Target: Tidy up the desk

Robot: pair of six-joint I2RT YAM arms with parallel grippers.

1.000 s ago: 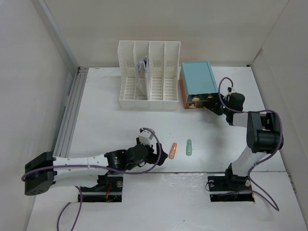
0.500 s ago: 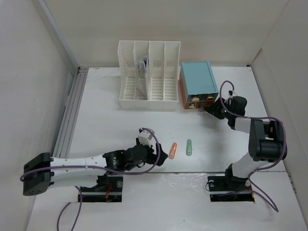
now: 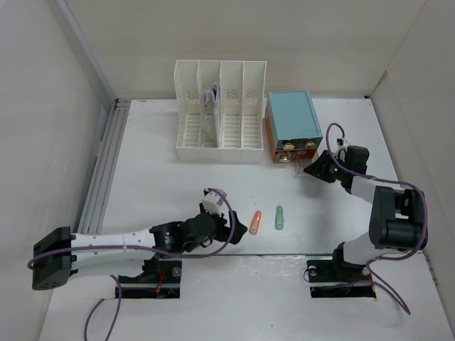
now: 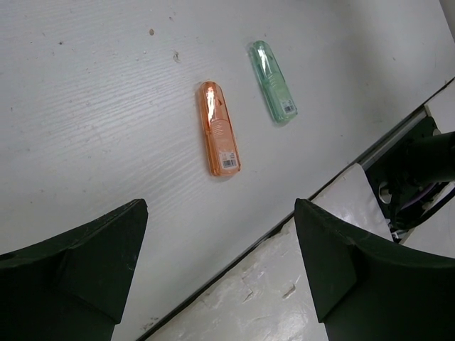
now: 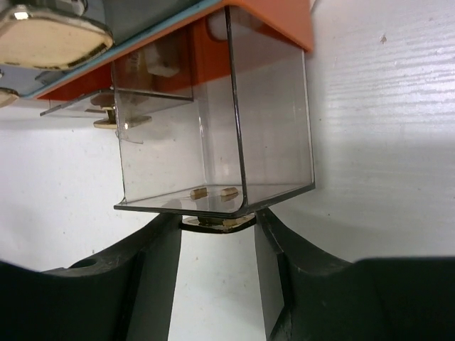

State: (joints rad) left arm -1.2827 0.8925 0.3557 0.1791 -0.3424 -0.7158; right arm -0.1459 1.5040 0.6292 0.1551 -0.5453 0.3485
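Note:
The desk (image 3: 163,177) is a flat white tabletop. An orange capped case (image 3: 254,223) and a green one (image 3: 279,217) lie side by side near its front edge; both show in the left wrist view, orange (image 4: 218,128) and green (image 4: 272,80). My left gripper (image 3: 229,231) is open and empty, just left of the orange case, its jaws wide apart (image 4: 219,227). My right gripper (image 3: 313,169) is shut on the gold handle (image 5: 217,222) of a clear drawer (image 5: 213,128) pulled partly out of the teal-topped drawer box (image 3: 291,119).
A white slotted file rack (image 3: 220,110) stands at the back with something pale in its second slot. A ridged metal rail (image 3: 103,167) runs along the left edge. White walls surround the desk. Arm bases sit in two front cut-outs (image 3: 149,277).
My right gripper has drawn back toward the front with the handle, pulling the clear drawer out of the box. My left gripper has shifted only slightly.

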